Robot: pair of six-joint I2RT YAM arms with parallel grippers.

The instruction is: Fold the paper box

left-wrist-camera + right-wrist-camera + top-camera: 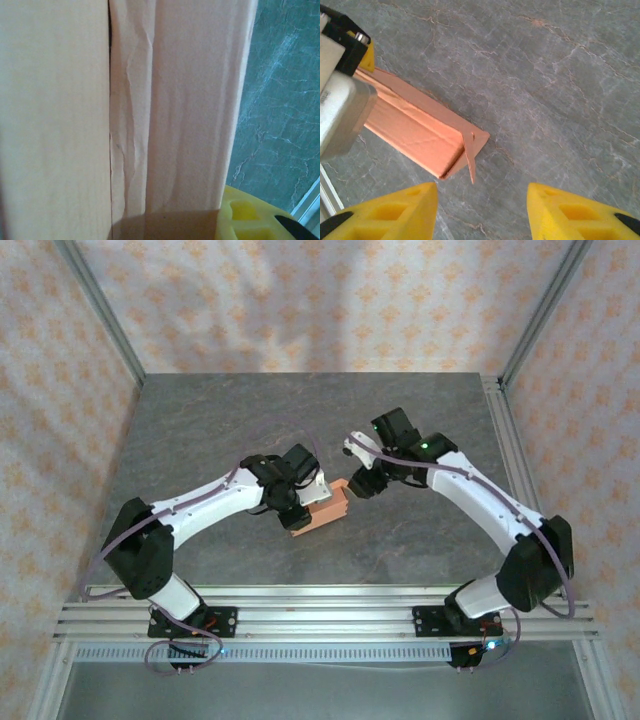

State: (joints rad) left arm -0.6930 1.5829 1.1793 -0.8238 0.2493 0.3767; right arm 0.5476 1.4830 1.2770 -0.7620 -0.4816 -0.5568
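The right gripper point(482, 212) had its jaws well apart, with nothing between them but bare table point(560, 75); its yellow fingers point(390, 210) touched nothing. Just ahead of those jaws and a little toward the left finger lay the open end of the paper box point(420, 127), a long, shallow salmon-orange shape resting flat on the table. There a thin end flap point(470, 159) stood out on edge from the corner, unfolded.

Farther along, beyond that end, the left gripper point(300, 508) had the box's other end. Its jaws were partly closed on the card, and in the left wrist view the box ran straight out from between them, with one yellow finger point(245, 220) against its edge.

The card looked light and thin, and fine wrinkles ran along one panel beside the fold lines. I judged that it would bend or crush under a hard pinch and would give way wherever no crease stiffened it. It would probably slide easily on the smooth stone-patterned table, so the left grip was needed as an anchor.

The best place to take hold seemed to be the loose flap ahead of the right jaws. It should be pinched lightly across its flat faces near its root, or pushed with one fingertip, not grabbed across the hollow body.
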